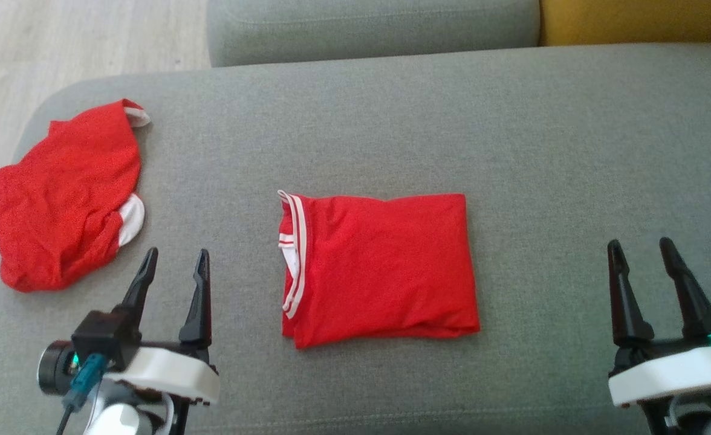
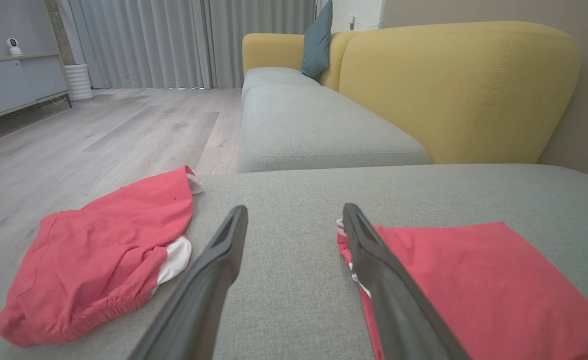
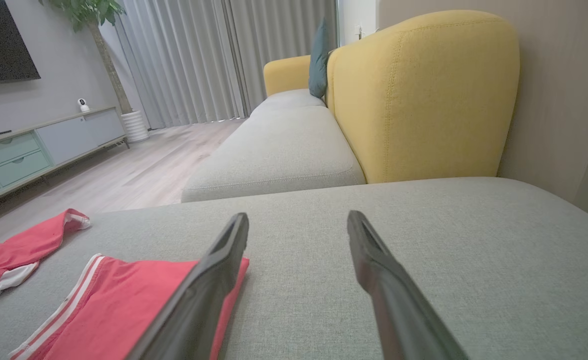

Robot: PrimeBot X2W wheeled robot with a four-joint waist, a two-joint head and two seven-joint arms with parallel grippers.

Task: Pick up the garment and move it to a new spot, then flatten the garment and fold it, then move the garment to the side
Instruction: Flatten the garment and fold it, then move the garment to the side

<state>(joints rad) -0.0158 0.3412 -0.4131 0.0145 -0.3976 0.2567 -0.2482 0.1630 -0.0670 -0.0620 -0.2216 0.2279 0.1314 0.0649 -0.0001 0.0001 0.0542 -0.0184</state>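
A red garment (image 1: 379, 266) with white-striped trim lies folded into a neat rectangle in the middle of the grey cushion (image 1: 512, 139); it also shows as the garment (image 2: 479, 290) at right in the left wrist view and as the garment (image 3: 134, 305) at lower left in the right wrist view. My left gripper (image 1: 175, 257) stands open to its left, above the cushion, holding nothing; its fingers (image 2: 224, 255) frame bare fabric. My right gripper (image 1: 641, 248) is open well to the garment's right, also with nothing in it.
A second red garment (image 1: 65, 193) with white trim lies crumpled at the cushion's far left edge, near the drop to the wooden floor (image 1: 59, 42). More grey seat (image 1: 373, 27) and a yellow backrest (image 1: 639, 21) lie beyond.
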